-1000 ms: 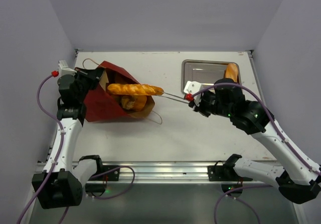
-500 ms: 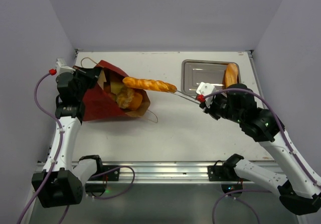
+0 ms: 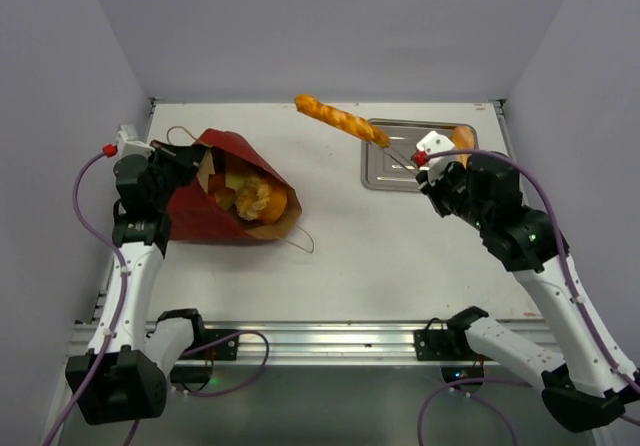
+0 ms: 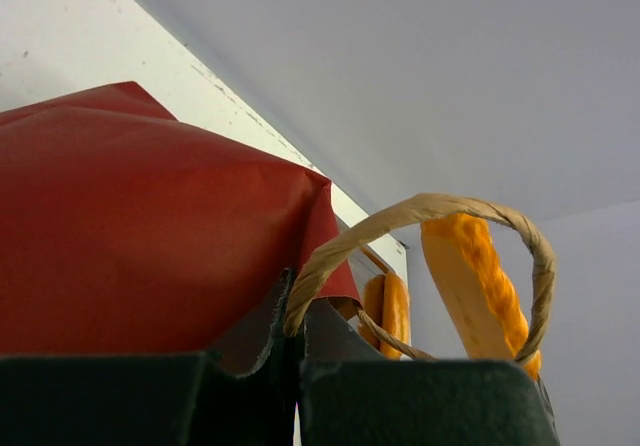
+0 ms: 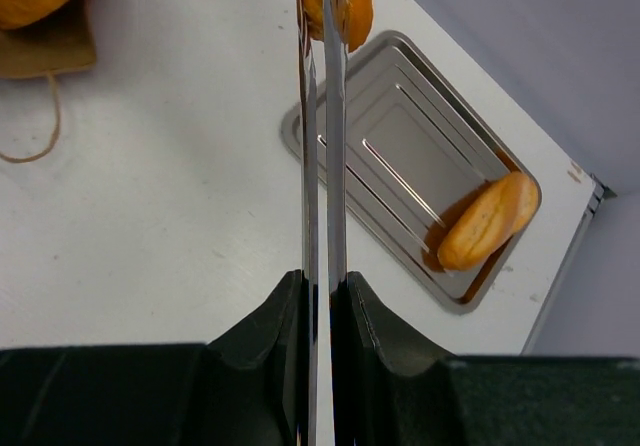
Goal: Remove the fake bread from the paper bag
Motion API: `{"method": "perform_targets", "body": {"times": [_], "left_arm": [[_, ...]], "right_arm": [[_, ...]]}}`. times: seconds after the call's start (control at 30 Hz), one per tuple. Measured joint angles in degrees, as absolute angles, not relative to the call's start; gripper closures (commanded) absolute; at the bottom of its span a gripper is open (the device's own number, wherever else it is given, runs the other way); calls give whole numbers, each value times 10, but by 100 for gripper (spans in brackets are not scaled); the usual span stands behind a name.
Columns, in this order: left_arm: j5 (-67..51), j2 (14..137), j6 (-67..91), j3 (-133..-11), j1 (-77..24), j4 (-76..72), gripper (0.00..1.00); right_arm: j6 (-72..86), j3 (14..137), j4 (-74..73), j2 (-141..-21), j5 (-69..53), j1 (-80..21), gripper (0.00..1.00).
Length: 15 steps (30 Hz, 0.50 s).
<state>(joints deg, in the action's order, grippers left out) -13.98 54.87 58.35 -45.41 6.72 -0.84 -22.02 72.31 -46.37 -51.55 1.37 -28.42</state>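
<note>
On the left of the tabletop (image 3: 350,236), the left pincer (image 3: 185,156) is clamping fully shut on the far left rim of the paper bag (image 3: 200,206). In the left wrist view the fingers (image 4: 420,406) are pressing together right where a looped handle (image 4: 430,216) is rising out from between them. The bag is lying on its side with its mouth opening to the right, and several golden breads (image 3: 255,198) are sitting inside it. Further right, a long twisted loaf (image 3: 340,121) is hanging in the air, wholly outside the bag and well apart from it, with its right end pinched between the tips of slim metal tongs (image 5: 322,166). The right pincer (image 3: 418,161) is squeezing shut on those tongs. On the far right side, a silver tray (image 3: 395,178) is resting flat, and a small roll (image 3: 461,138) is lying in its far right corner.
</note>
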Motion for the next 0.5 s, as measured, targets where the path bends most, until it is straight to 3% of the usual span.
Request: {"method": "perform_targets", "body": {"times": [0.37, 0.5], "left_arm": [[-178, 519, 564, -412, 67, -33, 100], [-191, 515, 564, -396, 67, -52, 100]], "right_arm": [[-185, 608, -364, -621, 26, -59, 100], [-184, 573, -331, -642, 36, -31, 100]]}}
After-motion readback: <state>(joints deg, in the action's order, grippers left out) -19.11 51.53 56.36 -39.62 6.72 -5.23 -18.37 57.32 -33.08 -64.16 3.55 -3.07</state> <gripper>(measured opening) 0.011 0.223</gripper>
